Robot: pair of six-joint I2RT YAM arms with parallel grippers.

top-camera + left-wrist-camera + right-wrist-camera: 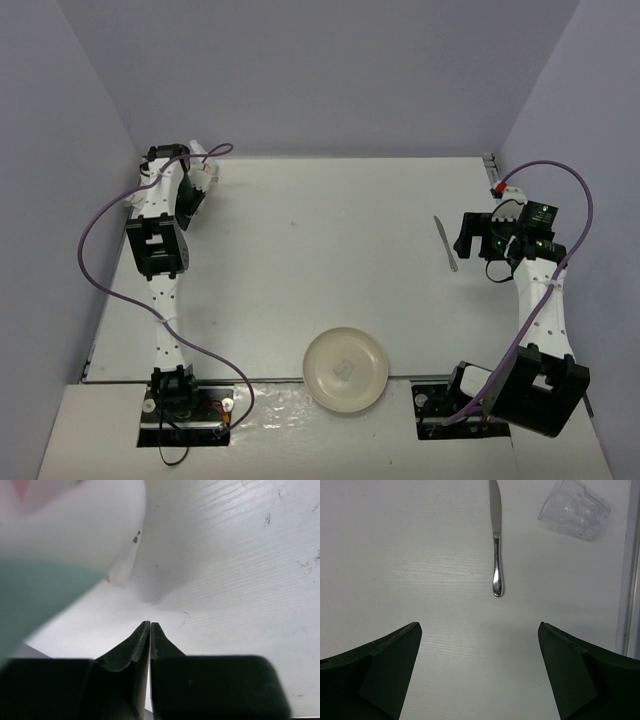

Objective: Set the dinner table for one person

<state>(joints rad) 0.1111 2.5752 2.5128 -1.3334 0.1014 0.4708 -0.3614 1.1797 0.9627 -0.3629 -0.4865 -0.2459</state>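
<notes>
Grey walls (300, 70) boxed in the white tabletop (300, 260), which lay beneath both arms. At its far left corner the left claw (150, 625) was pressed together, tips meeting, beside a blurred white-and-teal object (60, 545). The right claw (479, 625) stood spread near a knife (495, 545) and a clear glass (574, 509). A plate (346, 369) sat at the near edge.

Plain pale lilac walls (320, 70) box me in at back, left and right. Light flat and even, shadows soft. Glossy white base board (100, 430) runs along my near edge.
</notes>
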